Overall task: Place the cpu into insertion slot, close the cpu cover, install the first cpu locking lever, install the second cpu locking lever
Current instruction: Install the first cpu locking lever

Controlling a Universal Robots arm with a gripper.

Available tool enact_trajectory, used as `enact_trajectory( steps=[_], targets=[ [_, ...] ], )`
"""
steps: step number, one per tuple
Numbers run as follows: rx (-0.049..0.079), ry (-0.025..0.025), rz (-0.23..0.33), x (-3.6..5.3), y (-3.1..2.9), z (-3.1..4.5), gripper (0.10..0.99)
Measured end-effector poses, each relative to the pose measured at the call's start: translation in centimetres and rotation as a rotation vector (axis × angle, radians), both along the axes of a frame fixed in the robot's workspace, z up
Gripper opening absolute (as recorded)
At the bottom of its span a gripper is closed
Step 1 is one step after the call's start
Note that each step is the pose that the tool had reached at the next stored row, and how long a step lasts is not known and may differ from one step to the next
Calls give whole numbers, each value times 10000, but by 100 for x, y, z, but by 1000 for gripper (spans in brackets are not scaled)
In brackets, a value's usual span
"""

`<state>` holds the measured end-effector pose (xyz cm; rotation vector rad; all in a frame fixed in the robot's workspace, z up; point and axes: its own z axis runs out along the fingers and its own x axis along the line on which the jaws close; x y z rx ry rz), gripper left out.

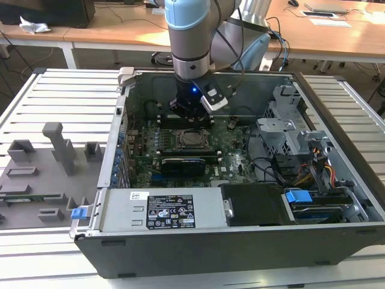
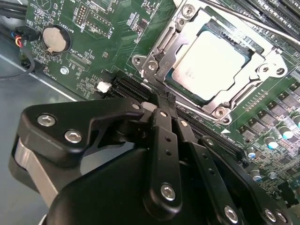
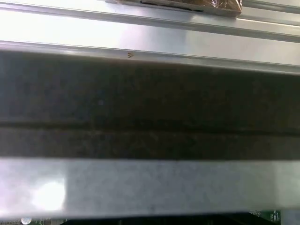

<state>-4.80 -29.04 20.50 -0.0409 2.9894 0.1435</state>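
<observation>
Wooden desks (image 1: pixel 120 27) stood behind a slatted metal table (image 1: pixel 60 96) that carried an open computer case (image 1: pixel 337 180). On the exterior view's left lay a grey fixture tray (image 1: pixel 42 174). The arm (image 1: pixel 189 36) reached down into the case, and the gripper (image 1: pixel 191 113) hung just above the green motherboard (image 1: pixel 237 162), close over the insertion slot (image 1: pixel 191 139). A black expansion card (image 1: pixel 189 164) lay just beside the slot.

In the second wrist view the cpu (image 2: pixel 213 63) sat flat inside the slot, its pale face showing through the window of the cpu cover (image 2: pixel 268 65), which lay closed down over it. The black fingers (image 2: pixel 164 140) were brought together with no gap, and I saw nothing between them; their tips were just beside one corner of the slot. A coin battery (image 2: pixel 55 38) sat well apart.

In the first wrist view pale metal bands (image 3: pixel 150 187) and a dark band (image 3: pixel 150 108) crossed the frame.
</observation>
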Motion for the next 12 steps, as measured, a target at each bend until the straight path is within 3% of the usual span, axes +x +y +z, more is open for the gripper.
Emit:
enact_trajectory(
  steps=[9, 12],
  targets=[
    [-53, -6, -2, 16, -34, -51, 106],
    [-56, -3, -2, 16, -36, -22, 106]
  ],
)
